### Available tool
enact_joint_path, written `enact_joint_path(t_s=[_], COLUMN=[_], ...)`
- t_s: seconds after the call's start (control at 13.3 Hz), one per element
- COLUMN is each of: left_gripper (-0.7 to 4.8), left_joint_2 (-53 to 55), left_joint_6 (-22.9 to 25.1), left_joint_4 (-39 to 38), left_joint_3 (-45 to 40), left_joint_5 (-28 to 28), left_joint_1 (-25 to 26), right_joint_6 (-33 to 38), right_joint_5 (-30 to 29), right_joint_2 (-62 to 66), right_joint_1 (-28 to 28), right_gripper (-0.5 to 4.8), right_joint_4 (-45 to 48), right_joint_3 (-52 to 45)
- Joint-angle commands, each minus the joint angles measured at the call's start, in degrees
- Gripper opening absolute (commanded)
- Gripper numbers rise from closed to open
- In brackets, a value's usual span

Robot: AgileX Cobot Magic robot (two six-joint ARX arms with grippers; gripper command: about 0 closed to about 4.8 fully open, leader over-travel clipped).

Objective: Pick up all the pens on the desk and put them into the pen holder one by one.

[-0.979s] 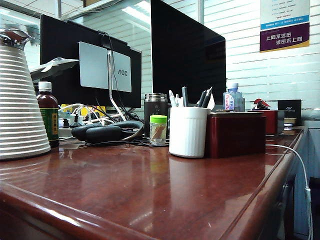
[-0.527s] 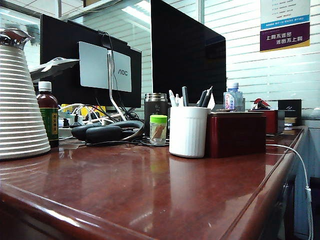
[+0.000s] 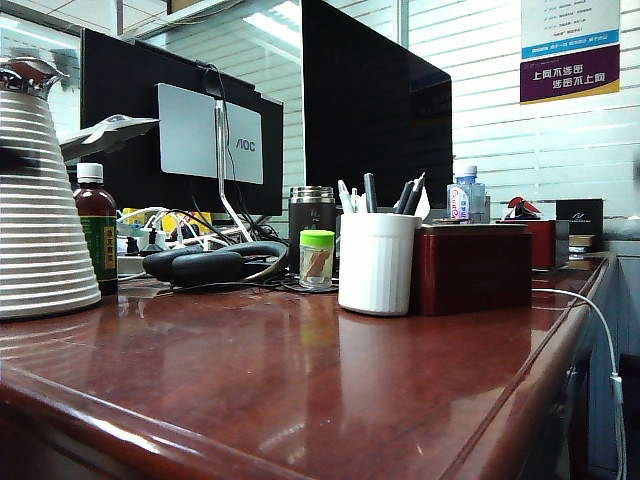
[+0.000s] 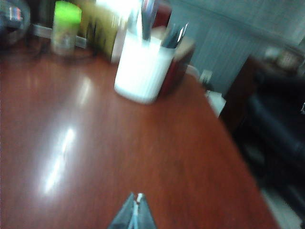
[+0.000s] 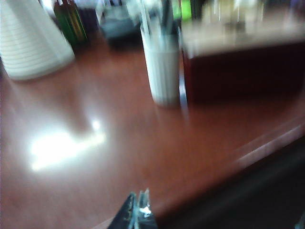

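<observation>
No change on the desk (image 3: 300, 390) over the last second: pens (image 3: 370, 192) upright in the pen holder (image 3: 376, 263), none left lying, left gripper (image 4: 137, 212) and right gripper (image 5: 138, 210) closed, empty, well back.

Glossy reddish wood desk (image 3: 300, 380); white ribbed plastic holder (image 3: 375, 265); glossy dark red box (image 3: 472, 270) at its 3 o'clock.
</observation>
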Motion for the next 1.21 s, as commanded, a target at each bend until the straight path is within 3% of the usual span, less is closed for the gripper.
enact_joint_path(t_s=[0.08,0.45,0.75,0.98,1.21], left_gripper=[-0.06,-0.01,-0.01,-0.01,-0.01], left_joint_2=[0.02,0.02,-0.13,-0.59,-0.59], left_joint_6=[0.28,0.09,0.09,0.09,0.11], left_joint_4=[3.80,-3.39,-3.37,-2.56,-2.62], left_joint_3=[-0.81,-0.81,-0.81,-0.81,-0.81], left_joint_5=[-0.31,-3.23,-3.32,3.54,2.64], left_joint_1=[0.09,0.11,0.46,17.62,35.45], right_joint_6=[0.13,-0.46,-0.46,-0.46,-0.46], right_joint_5=[-0.04,1.44,1.44,-0.04,-0.07], right_joint_2=[-0.15,-0.11,-0.11,-0.70,-0.70], right_joint_1=[0.04,0.04,0.00,-8.11,-22.40], right_gripper=[-0.02,-0.01,-0.01,-0.01,-0.01], right_joint_4=[4.76,5.55,5.64,6.14,6.12], right_joint_3=[-2.71,-3.72,-3.72,-3.67,-3.67])
